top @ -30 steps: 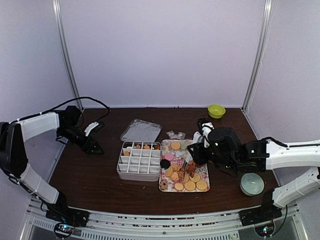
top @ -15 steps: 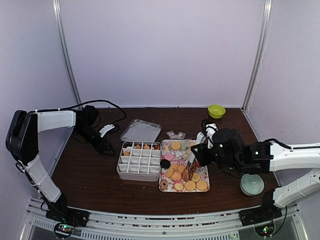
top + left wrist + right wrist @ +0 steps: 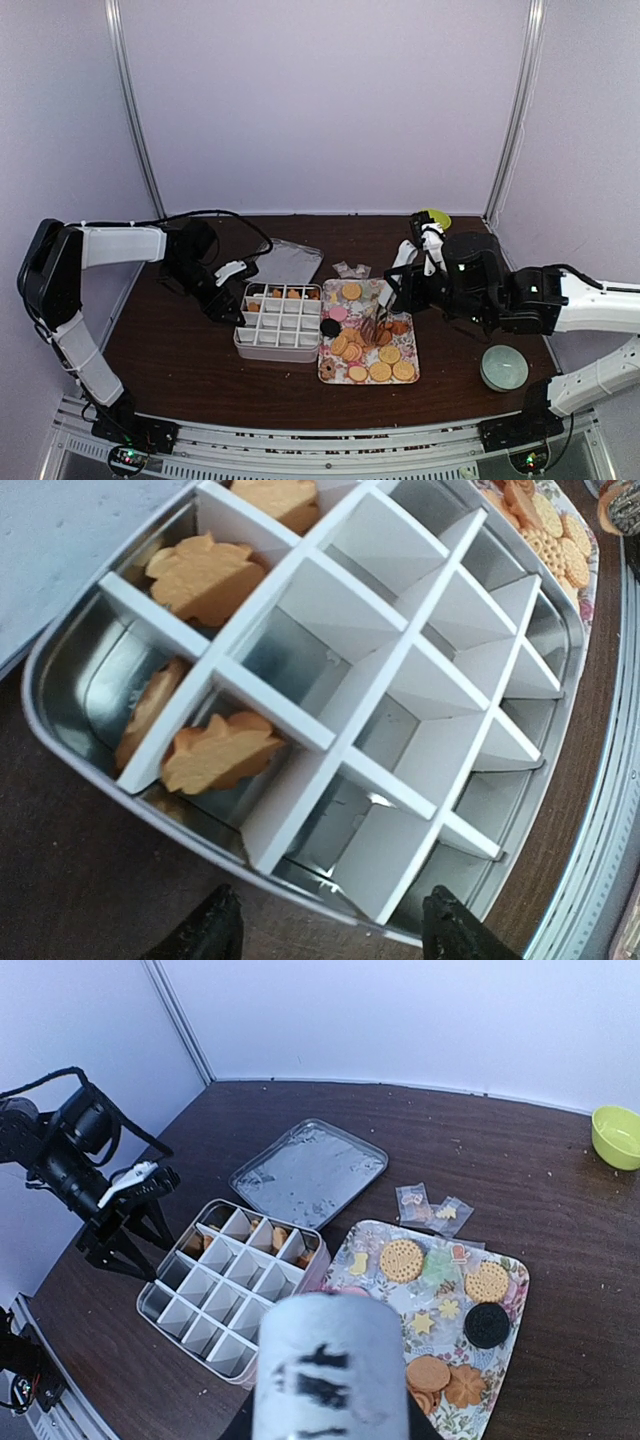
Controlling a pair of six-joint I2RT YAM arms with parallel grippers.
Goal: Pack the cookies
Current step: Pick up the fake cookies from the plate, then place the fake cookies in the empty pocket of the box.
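Nearest the arms, at the desk's (image 3: 180, 350) 4 o'clock, sits a pale bowl (image 3: 503, 367). Just past it, right of centre, lies the floral tray (image 3: 458, 1345), where most of the cookies (image 3: 380, 371) lie loose: golden ones, a few pink, and a dark one at its 9 o'clock rim. The right tool (image 3: 393, 300) hangs over the tray's middle, clenched on metal tongs (image 3: 373, 327) whose tips point down among the biscuits. Just beside the tray, at its 9 o'clock, stands the divided tin (image 3: 275, 352), with a few golden cookies in its 12 o'clock row of cells. The left tool (image 3: 330, 935) is at the tin's 9 o'clock side, released, its fingers spread just off the rim. Farther back, at the tin's 12 o'clock, lies a flat lid (image 3: 283, 262). Small sachets (image 3: 350, 269) lie at the lid's 3 o'clock, and a green bowl (image 3: 432, 221) sits at the desk's 1 o'clock.
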